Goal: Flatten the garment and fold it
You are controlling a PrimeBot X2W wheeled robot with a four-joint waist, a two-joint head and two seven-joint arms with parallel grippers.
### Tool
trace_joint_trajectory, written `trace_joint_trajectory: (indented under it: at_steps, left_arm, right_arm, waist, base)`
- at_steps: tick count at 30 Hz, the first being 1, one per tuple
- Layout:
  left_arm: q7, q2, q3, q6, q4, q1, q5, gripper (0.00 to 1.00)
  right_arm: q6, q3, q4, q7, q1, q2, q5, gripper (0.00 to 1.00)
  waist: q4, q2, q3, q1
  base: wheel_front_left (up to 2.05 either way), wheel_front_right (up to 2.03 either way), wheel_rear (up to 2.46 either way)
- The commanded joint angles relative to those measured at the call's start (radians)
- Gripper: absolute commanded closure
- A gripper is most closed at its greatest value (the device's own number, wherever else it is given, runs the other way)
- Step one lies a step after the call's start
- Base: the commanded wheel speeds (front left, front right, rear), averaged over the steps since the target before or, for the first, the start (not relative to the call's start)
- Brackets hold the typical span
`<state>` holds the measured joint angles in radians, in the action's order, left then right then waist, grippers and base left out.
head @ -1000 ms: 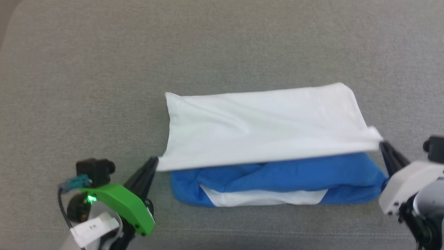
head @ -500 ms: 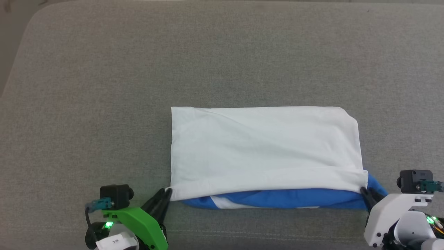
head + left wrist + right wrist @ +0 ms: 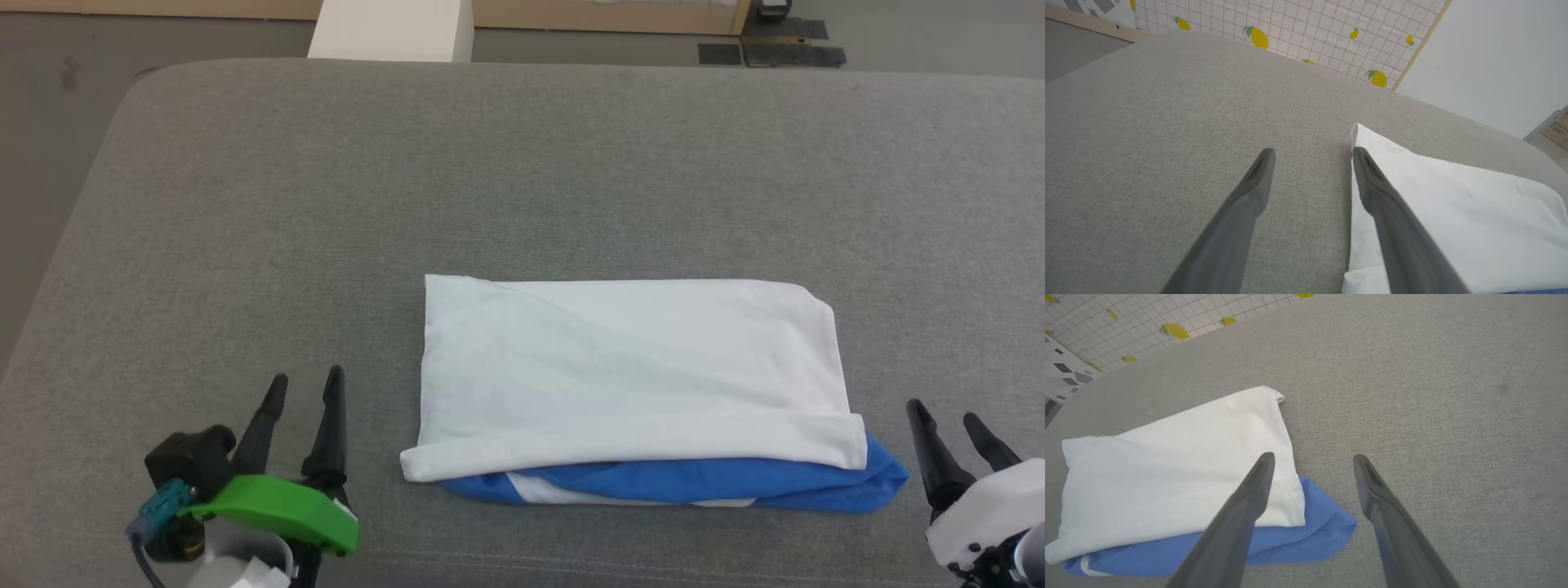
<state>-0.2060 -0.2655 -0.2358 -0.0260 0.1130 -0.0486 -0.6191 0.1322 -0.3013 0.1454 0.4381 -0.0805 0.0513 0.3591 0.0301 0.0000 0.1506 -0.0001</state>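
The garment [image 3: 629,367] lies folded into a rectangle on the grey cushion, a white layer on top and a strip of blue fabric [image 3: 686,482] showing along its near edge. My left gripper [image 3: 304,386] stands open to the left of it, apart from the cloth, nothing between its fingers. My right gripper [image 3: 947,418] is open just right of the blue corner, also holding nothing. The left wrist view shows the white edge of the garment [image 3: 1453,212] beside the open left gripper [image 3: 1312,153]. In the right wrist view the garment [image 3: 1175,469] lies left of the open right gripper [image 3: 1312,457].
The grey cushion [image 3: 326,204] stretches wide around the fold, with its rounded far edge at the top and left. Beyond it stand a white block [image 3: 392,28] and dark floor. A lemon-patterned tiled wall [image 3: 1298,24] rises behind the cushion.
Both grippers have let go of the white hem and opened, then drawn back from the corners. The white layer now rests flat over the blue part. The head camera has tilted up.
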Motion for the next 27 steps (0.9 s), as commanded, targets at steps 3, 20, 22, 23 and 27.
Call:
trace_joint_trajectory:
  at_steps: [3,20,22,23,27]
  left_arm:
    - [-0.045,0.012,0.018,0.004,0.013,-0.054,0.07,0.0]
    - [-0.056,0.144,0.209,0.057,0.016,-0.157,0.363,0.0]
    - [-0.056,0.154,0.222,0.067,0.023,-0.152,0.374,0.0]
    - [-0.056,0.159,0.227,0.073,0.026,-0.151,0.38,0.0]
    - [-0.056,0.174,0.242,0.092,0.037,-0.154,0.393,0.0]
  right_arm:
    - [-0.002,0.009,-0.031,-0.031,0.037,-0.001,0.015,0.0]
    - [-0.002,0.042,-0.468,0.084,0.257,-0.001,-0.014,0.0]
    - [-0.002,0.052,-0.498,0.119,0.271,-0.001,-0.034,0.0]
    - [-0.002,0.054,-0.513,0.139,0.277,-0.001,-0.037,0.0]
    - [-0.002,0.081,-0.552,0.211,0.288,-0.001,-0.022,0.0]
  waist:
    - [0.018,0.0,-0.011,0.0001]
    - [0.023,0.0,0.013,0.0001]
    - [0.025,0.0,0.018,0.0001]
    - [0.027,0.0,0.021,0.0001]
    - [0.039,0.0,0.029,0.0001]
  base:
    - [0.0,0.0,0.0]
    - [0.0,0.0,0.0]
    - [0.0,0.0,0.0]
    - [0.0,0.0,0.0]
    - [0.0,0.0,0.0]
